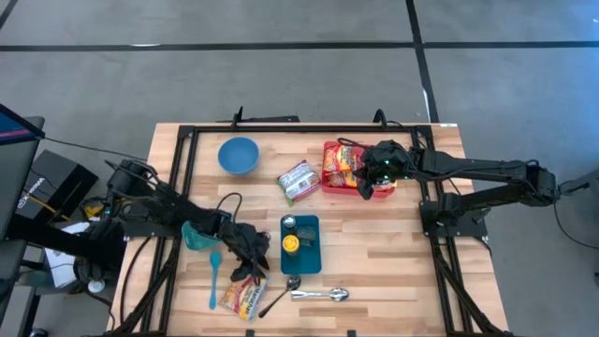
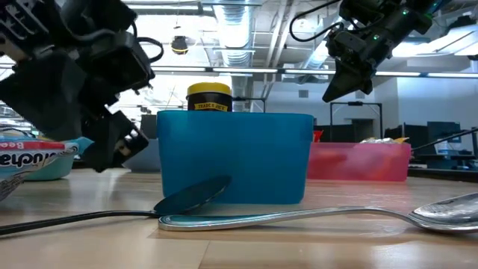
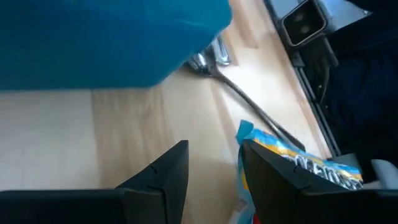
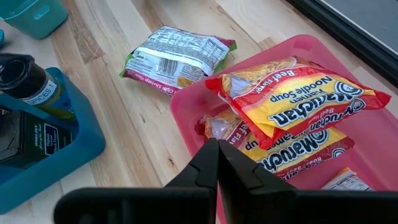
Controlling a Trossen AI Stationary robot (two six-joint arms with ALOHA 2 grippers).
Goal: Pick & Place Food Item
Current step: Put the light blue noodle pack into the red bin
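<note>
left gripper (image 1: 245, 265) hovers with jaws parted just above the yellow-and-red crinkly noodle packet (image 1: 244, 298) on the wooden counter (image 1: 374, 253), poised to grab. right gripper (image 1: 368, 183), jaws closed and empty, waits over the pink plastic tray (image 4: 298, 50).

A robot test lab in a big open industrial hall.

The wooden table (image 1: 374, 253) sits on a grey concrete floor (image 1: 281, 75) marked with dark lines, and two dark robot arms are bolted to a black metal frame (image 1: 187, 159) along its edges. Beyond the table, the low view shows exposed ceiling pipes and ducts (image 2: 246, 19), strip lights (image 2: 441, 48), glass partitions and desks with monitors (image 2: 441, 134). Cables and black equipment boxes (image 1: 51, 183) sit beside the table.
</note>
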